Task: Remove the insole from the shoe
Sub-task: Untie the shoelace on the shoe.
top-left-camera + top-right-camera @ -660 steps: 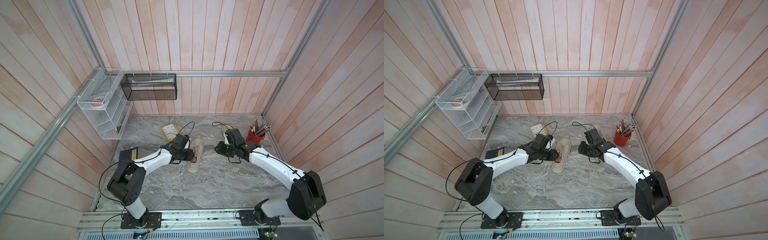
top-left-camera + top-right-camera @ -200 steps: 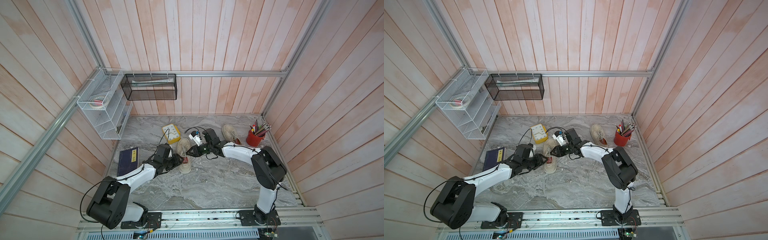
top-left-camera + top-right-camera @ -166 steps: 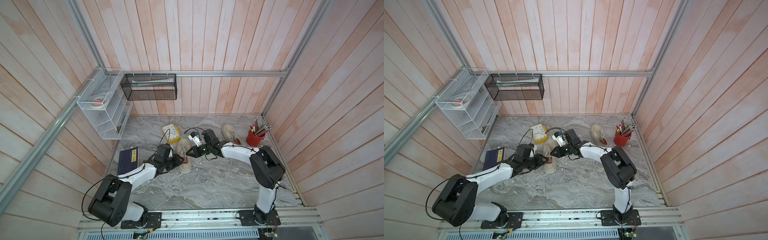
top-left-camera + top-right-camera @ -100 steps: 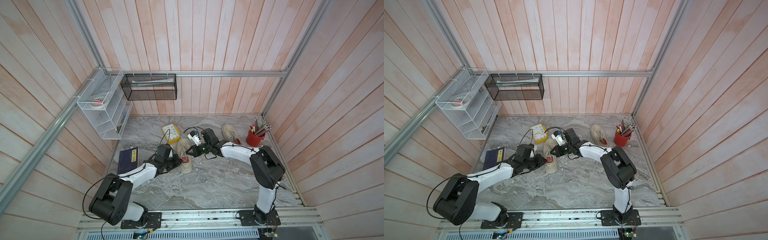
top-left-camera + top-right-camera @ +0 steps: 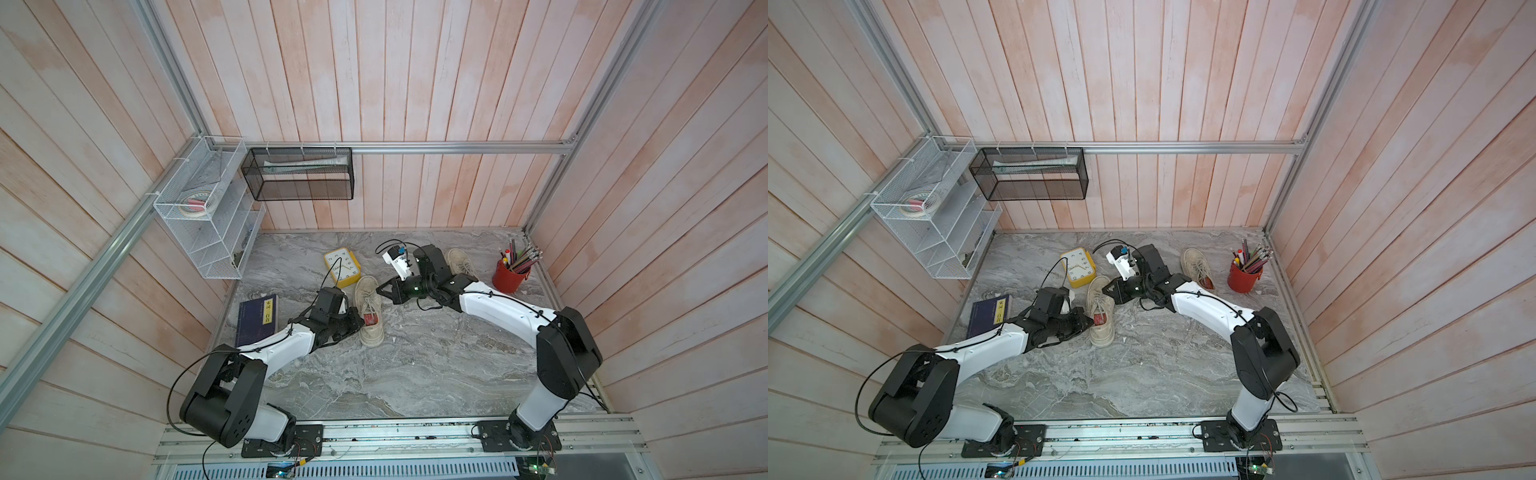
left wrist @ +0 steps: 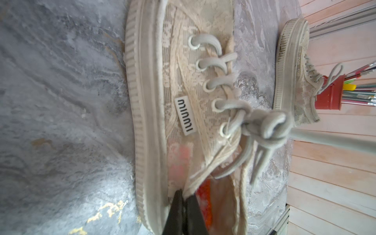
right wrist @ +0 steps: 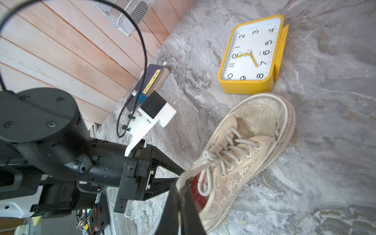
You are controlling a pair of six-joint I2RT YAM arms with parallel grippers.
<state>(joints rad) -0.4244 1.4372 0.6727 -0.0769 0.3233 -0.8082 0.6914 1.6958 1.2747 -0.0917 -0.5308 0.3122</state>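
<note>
The shoe (image 5: 369, 308) is lying on the counter (image 5: 436, 365), long axis running near-far, toe pointing far toward the clock (image 5: 341, 268). Left fingers (image 6: 183, 201) are pinching its left collar by the red insole (image 5: 370, 319); right fingers (image 7: 175, 195) are clamping a lace (image 6: 329, 140).

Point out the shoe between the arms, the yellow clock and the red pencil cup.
shoe (image 5: 368, 301): in a top view, on its laces.
yellow clock (image 5: 340, 266): in a top view, on its white face.
red pencil cup (image 5: 507, 283): in a top view, on its outer wall.
</note>
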